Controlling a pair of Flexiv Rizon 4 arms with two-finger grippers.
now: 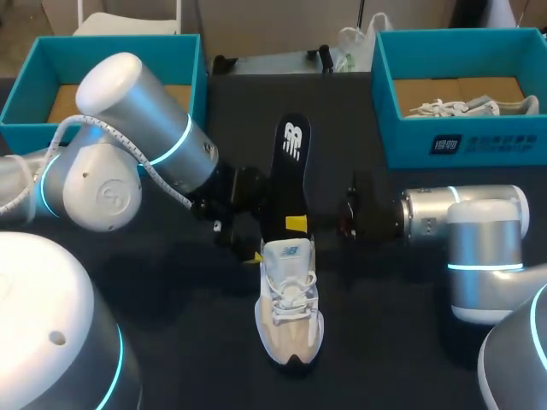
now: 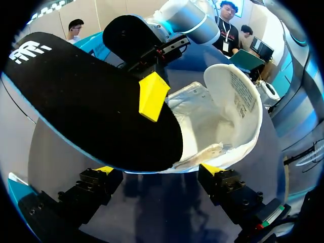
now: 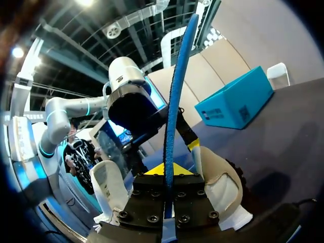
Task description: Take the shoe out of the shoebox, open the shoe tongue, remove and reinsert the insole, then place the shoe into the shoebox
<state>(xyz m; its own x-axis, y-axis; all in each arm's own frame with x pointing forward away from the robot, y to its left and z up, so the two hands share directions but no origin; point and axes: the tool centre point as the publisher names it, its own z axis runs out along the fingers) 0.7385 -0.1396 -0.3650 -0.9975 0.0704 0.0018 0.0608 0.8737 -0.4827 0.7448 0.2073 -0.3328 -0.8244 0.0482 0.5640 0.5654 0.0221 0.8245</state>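
- The white and tan shoe (image 1: 288, 312) lies on the dark table (image 1: 154, 325), about in the middle. Its toe points to 6 o'clock and its heel to 12 o'clock.
- The shoe's tongue (image 2: 235, 101) stands up, so the mouth of the shoe is wide open.
- The black insole (image 1: 290, 179) has one end down at the heel of the shoe. The rest sticks out and up toward 12 o'clock.
- The right gripper (image 1: 301, 225) comes in from 3 o'clock. It pinches the insole between its two fingers, low down near the heel. In the right wrist view the thin blue edge of the insole runs straight up from between them.
- The left gripper (image 1: 249, 243) sits at 9 o'clock from the heel. Its fingers are spread wide and it holds nothing. The heel is just ahead of them. I cannot tell if a finger touches it.
- The left shoebox (image 1: 192, 64) is blue and sits far off at 10 o'clock.
- The right shoebox (image 1: 444, 145) sits at 2 o'clock, with a second shoe (image 1: 466, 107) inside.
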